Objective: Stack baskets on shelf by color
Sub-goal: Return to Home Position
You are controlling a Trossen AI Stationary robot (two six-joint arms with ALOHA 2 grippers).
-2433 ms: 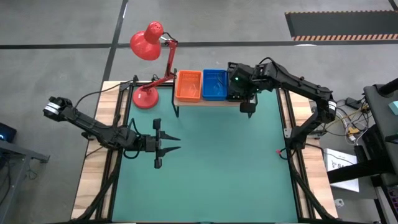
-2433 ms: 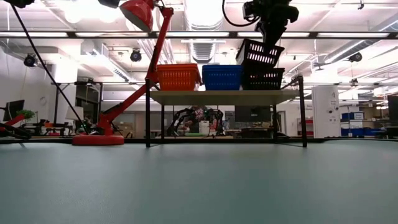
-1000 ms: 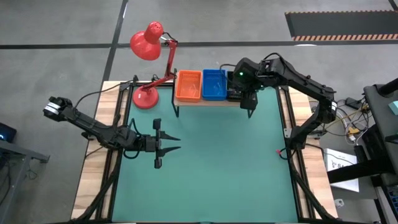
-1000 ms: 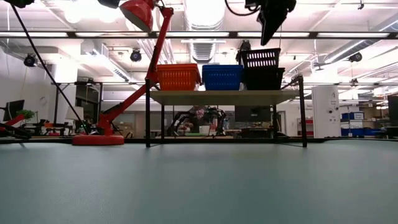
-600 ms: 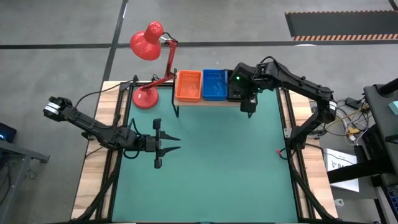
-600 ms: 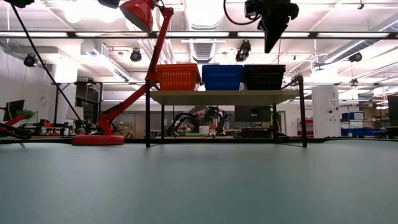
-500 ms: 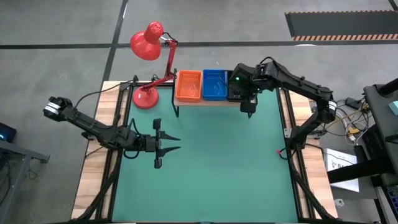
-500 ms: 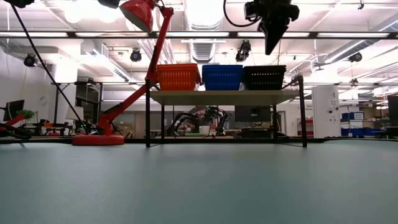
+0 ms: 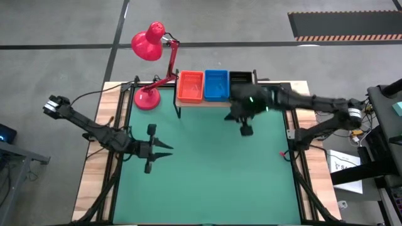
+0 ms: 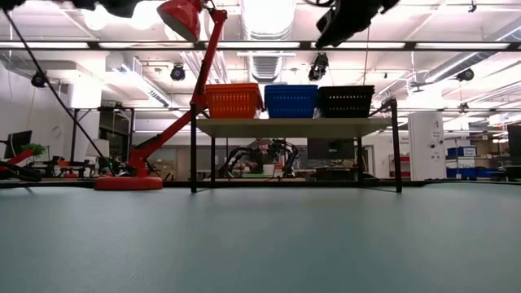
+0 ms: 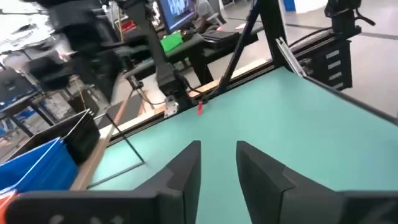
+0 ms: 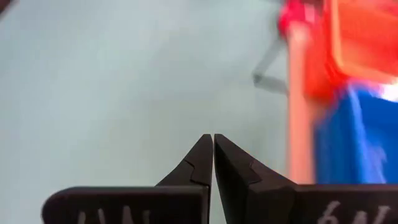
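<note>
Now orange-red, blue, black mesh baskets (image 10: 291, 101) on light-wood shelf (image 10: 293, 127); right gripper (image 12: 213, 140) clenched empty, left gripper (image 11: 217, 146) released.

No legible text, labels, brands, numbers or signs in any view

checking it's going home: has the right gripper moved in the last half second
Yes. In the high view the right gripper sits farther from the shelf, nearer the table's middle.
</note>
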